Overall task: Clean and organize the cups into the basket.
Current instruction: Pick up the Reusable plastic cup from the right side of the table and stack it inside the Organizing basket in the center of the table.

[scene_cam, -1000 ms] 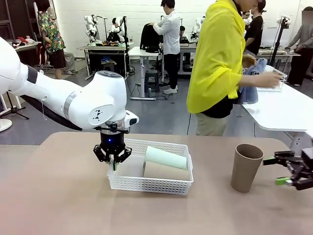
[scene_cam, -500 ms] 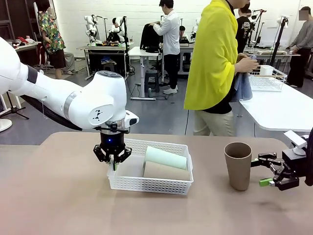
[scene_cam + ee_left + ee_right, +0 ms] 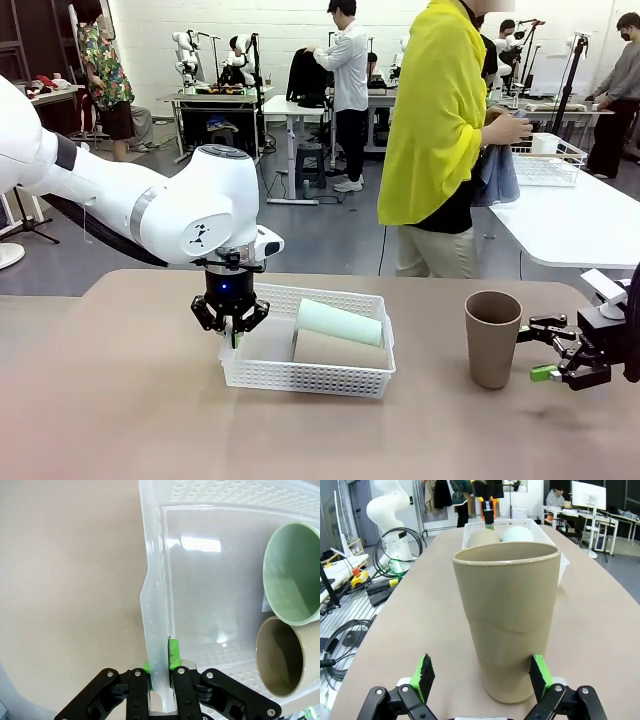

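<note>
- Left wrist view: left gripper (image 3: 160,660) pinching end wall of basket (image 3: 155,580); green cup (image 3: 292,575) lying inside.
- Right gripper (image 3: 481,672) spread beside upright brown cup (image 3: 507,625), near right edge of table (image 3: 120,400).

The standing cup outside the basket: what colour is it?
The standing cup is matte tan-brown; the right wrist view shows it best.

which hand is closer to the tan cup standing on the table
Right. The right hand is open right beside the upright tan cup, its pads not yet around the cup's lower part. The left hand is far off across the table, shut on the left rim of the basket.
</note>
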`<state>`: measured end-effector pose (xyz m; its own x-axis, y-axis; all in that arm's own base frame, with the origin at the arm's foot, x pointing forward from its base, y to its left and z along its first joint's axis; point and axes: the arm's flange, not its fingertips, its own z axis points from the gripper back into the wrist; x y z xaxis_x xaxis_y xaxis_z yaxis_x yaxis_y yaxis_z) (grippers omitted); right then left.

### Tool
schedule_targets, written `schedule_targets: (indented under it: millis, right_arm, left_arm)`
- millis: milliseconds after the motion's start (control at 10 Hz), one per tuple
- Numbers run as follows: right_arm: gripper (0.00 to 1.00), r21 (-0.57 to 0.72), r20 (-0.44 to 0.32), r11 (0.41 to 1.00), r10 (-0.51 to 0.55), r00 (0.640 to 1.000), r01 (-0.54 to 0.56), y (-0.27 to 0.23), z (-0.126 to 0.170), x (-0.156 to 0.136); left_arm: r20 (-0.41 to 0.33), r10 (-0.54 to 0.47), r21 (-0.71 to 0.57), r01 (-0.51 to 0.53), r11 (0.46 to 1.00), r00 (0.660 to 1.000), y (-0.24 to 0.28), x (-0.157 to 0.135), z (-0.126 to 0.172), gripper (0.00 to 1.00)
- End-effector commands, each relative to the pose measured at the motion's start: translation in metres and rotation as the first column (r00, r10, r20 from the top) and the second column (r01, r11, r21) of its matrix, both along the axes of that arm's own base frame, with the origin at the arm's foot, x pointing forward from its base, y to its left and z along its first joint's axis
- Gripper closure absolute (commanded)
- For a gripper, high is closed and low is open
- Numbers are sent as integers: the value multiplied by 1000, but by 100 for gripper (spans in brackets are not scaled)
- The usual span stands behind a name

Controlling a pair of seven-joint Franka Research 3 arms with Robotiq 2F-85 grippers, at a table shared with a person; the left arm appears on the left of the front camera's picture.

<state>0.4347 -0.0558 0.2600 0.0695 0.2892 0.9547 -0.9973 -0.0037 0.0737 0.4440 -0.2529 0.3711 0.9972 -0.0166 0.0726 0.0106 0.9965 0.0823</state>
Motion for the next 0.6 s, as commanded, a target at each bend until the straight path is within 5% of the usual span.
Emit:
schedule_targets:
  millis: [0,500]
  right_arm:
    - [0,7,-19,998,-68,998,68,5,-7,13]
    - [0,51,-22,995,-80,997,81,19,-14,34]
  left_arm:
    - [3,-2,2,2,1000,1000,0,-1,1,100]
    - [3,-2,2,2,1000,1000,0,-1,1,100]
